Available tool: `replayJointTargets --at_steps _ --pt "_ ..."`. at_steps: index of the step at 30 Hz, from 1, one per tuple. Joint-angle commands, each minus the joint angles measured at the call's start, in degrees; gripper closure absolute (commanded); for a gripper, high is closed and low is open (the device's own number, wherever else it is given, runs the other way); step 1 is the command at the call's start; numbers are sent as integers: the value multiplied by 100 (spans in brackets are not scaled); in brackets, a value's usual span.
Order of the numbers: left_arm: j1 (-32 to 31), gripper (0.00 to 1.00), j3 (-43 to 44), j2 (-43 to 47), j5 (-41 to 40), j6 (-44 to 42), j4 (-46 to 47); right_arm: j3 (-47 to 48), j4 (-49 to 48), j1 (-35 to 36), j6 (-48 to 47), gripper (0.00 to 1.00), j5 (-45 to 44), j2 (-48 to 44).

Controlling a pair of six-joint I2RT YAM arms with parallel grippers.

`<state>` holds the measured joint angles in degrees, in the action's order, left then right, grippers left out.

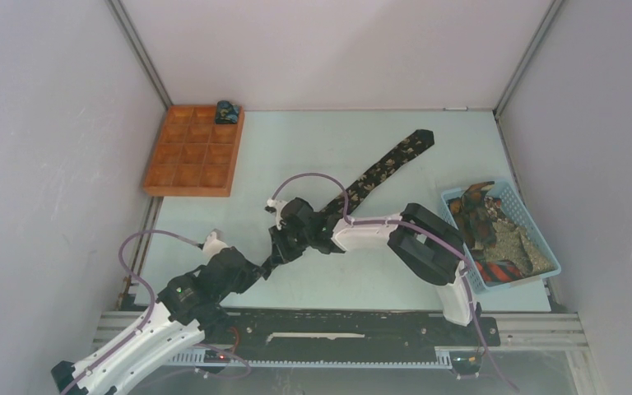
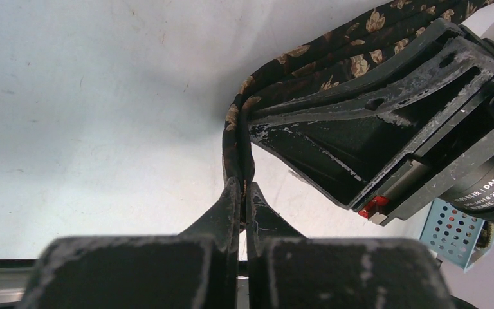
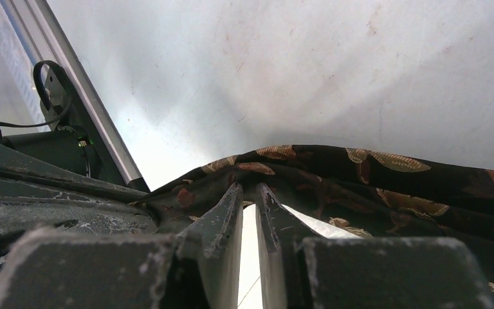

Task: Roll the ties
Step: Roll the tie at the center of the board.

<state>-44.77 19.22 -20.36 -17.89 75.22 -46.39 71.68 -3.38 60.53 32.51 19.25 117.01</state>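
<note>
A pale table (image 1: 296,140) is seen from above, closed in by white walls on three sides. A black tie (image 1: 383,171) with a tan leaf pattern is laid flat across it on a slant, its wide end pointed toward the far right corner and its narrow end brought near the front edge of the table, left of centre, where both grippers meet. That near end is lifted off the surface and bent back on itself. The bend is pinched by the left gripper (image 2: 243,187), whose fingers are pressed together on the fabric with almost no gap between them. The right gripper (image 3: 249,190) is set just beside it, nearly closed, with a bunch of the same fabric caught at its tips and the rest of the tie draped past them to the right. One finger of the right gripper is laid along the tie in the left wrist view.

A rolled tie (image 1: 228,111) is placed in the far right compartment of an orange tray (image 1: 185,191) at the far left corner. More ties (image 1: 481,222) are heaped loose in a blue basket (image 1: 502,183) at the right edge of the table
</note>
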Motion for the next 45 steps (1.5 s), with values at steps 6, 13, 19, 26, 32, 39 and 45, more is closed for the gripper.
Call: replayJointTargets --at_steps 6,13,19,26,32,39,45 --pt "-12 100 291 -4 -224 116 100 252 -128 16 -53 86 66 100" --pt "-6 100 367 -153 -222 81 234 456 -177 36 -53 87 273 583" --pt "-1 100 454 -315 -317 30 320 460 -82 24 -95 88 290 503" --pt "175 100 516 -726 -319 -156 635 460 62 -54 -119 87 399 69" --pt "429 100 490 -1072 -162 -329 981 453 153 -175 -148 86 471 -161" --pt "645 100 429 -1453 49 -505 1375 447 667 -392 -277 86 320 -455" --pt "782 100 398 -1754 177 -624 1737 160 880 -582 -408 86 23 -839"
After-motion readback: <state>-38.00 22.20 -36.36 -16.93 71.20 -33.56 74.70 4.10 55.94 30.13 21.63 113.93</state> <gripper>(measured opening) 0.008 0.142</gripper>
